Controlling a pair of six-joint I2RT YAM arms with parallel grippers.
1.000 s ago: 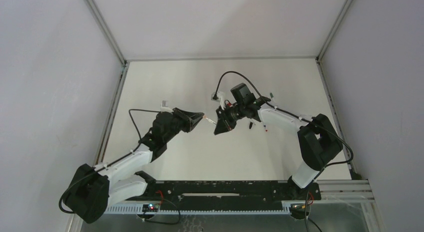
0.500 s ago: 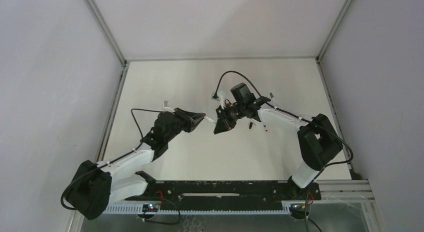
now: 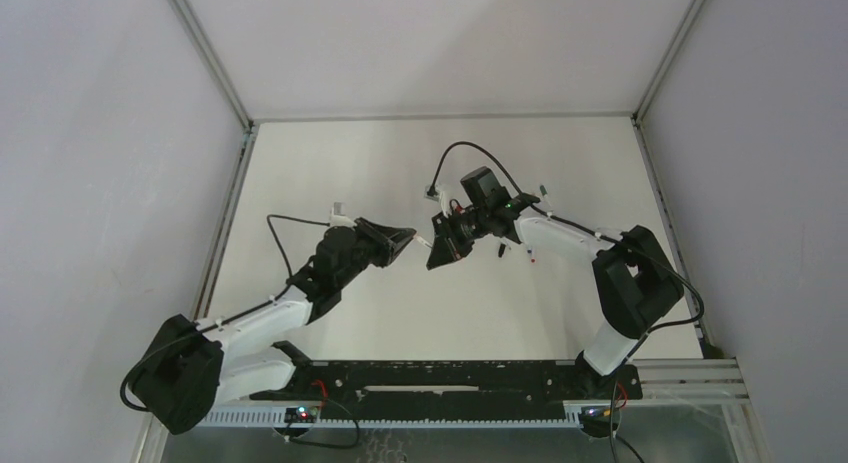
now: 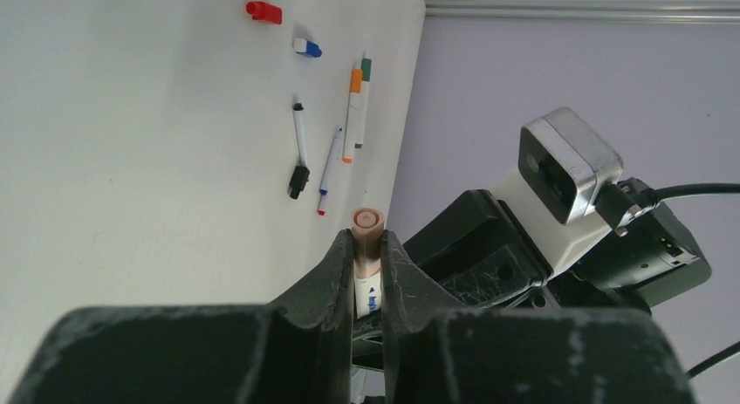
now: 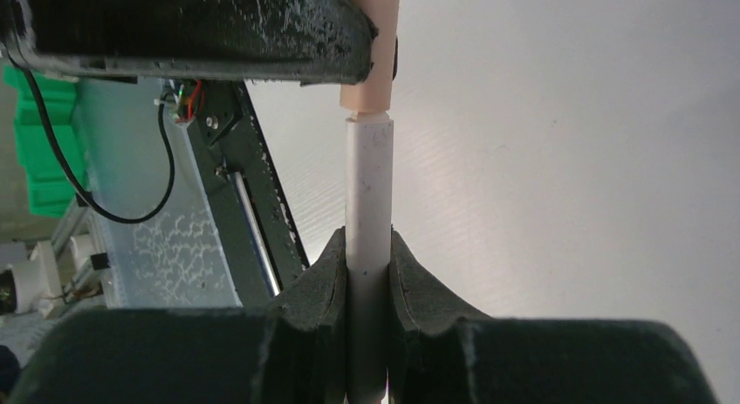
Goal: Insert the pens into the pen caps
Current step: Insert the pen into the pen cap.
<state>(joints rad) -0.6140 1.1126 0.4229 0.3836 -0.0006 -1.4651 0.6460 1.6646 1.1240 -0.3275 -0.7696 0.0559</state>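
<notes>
Closest, in the right wrist view, the right pincer (image 5: 367, 243) clenches a smooth white pen (image 5: 368, 186). Its lower end is hidden between the matte black pads (image 5: 321, 286), and its upper end meets a pale peach cap (image 5: 371, 72) grasped by the left pincer (image 4: 367, 240), the cap's top cut off. The left wrist view shows that cap's round end and, beyond the left pincer on the white desk (image 4: 131, 160), a black cap (image 4: 298, 181), loose pens (image 4: 353, 116), then a blue cap (image 4: 307, 47) and a red cap (image 4: 263, 11).

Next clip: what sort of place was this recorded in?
Most likely a lab robot test cell: a white tabletop boxed in by plain pale grey wall panels on aluminium frame rails, with two black-and-white robot arms bolted at its near edge. A green plastic crate shows beyond it.
</notes>
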